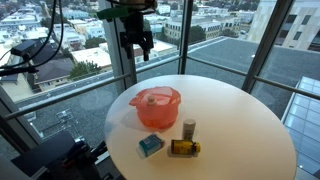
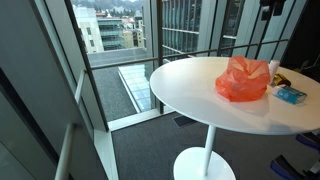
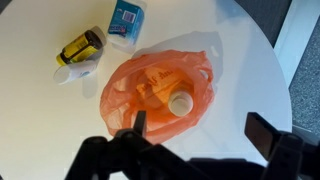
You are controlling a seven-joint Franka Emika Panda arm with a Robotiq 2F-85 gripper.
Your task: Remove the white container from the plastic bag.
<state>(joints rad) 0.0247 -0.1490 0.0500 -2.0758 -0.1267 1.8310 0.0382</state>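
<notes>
A round white table (image 1: 240,120) stands on a white pedestal with a round foot (image 2: 205,165), close to tall glass windows with dark frames (image 1: 185,30). On the table a small blue cardboard box (image 1: 150,146) lies near the edge. Just beside it, a yellow bottle with a dark end (image 1: 184,148) lies on its side. A small pale bottle (image 1: 189,128) stands upright behind the yellow one. Outside there are city buildings (image 1: 60,50).
</notes>
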